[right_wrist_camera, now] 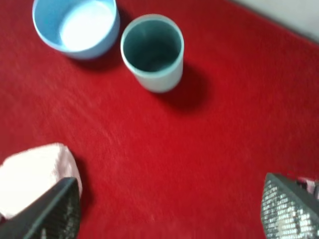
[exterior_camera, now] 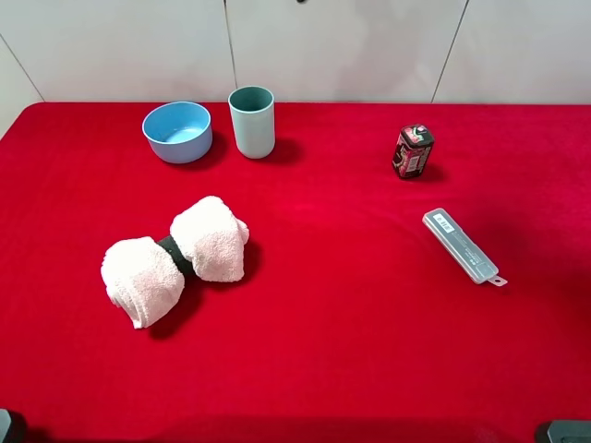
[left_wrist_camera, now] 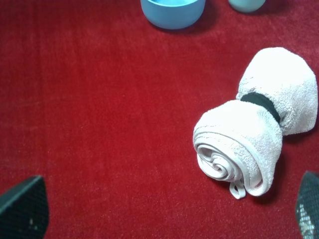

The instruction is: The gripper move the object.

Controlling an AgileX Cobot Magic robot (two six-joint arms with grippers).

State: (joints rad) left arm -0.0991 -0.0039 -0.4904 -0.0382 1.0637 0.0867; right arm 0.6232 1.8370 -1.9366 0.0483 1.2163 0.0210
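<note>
The object, a pale teal-green tumbler [exterior_camera: 252, 121], stands upright at the back of the red table, just right of the light-blue bowl [exterior_camera: 177, 131]. The right wrist view looks down into the tumbler [right_wrist_camera: 152, 52] with the bowl [right_wrist_camera: 75, 27] beside it. My right gripper [right_wrist_camera: 169, 211] is open, well short of the tumbler, with only red cloth between its fingers [right_wrist_camera: 50, 211]. My left gripper [left_wrist_camera: 164, 214] is also open and empty, near the rolled towel [left_wrist_camera: 254, 124]. In the left wrist view only the tumbler's base [left_wrist_camera: 246, 5] shows at the frame edge.
A rolled pink-white towel [exterior_camera: 175, 258] with a dark band lies left of centre. A small dark red can [exterior_camera: 413, 151] stands at the back right. A clear flat plastic case [exterior_camera: 464, 245] lies on the right. A pale wall runs behind the table.
</note>
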